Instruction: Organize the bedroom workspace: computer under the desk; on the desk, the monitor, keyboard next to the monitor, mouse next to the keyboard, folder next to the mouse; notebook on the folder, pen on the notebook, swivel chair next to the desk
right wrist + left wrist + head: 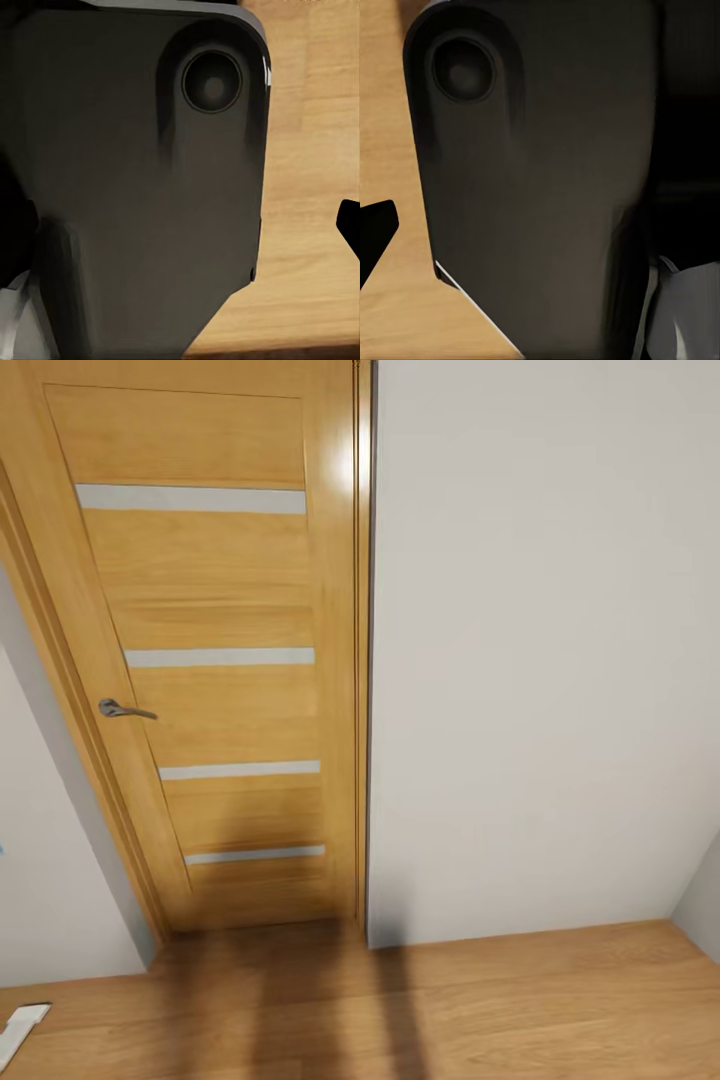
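One oak door (pixel 215 660), grey wall (pixel 540 660) alongside.

Straight ahead blocked by a closed oak door (pixel 215 660) with a lever handle (pixel 125 709) jutting out, and by a plain wall (pixel 540 660) to its right. Bare wood floor (pixel 520 1010) open below. Small white object (pixel 20 1028) at the floor's left edge.

No legible text, label or number on any surface.
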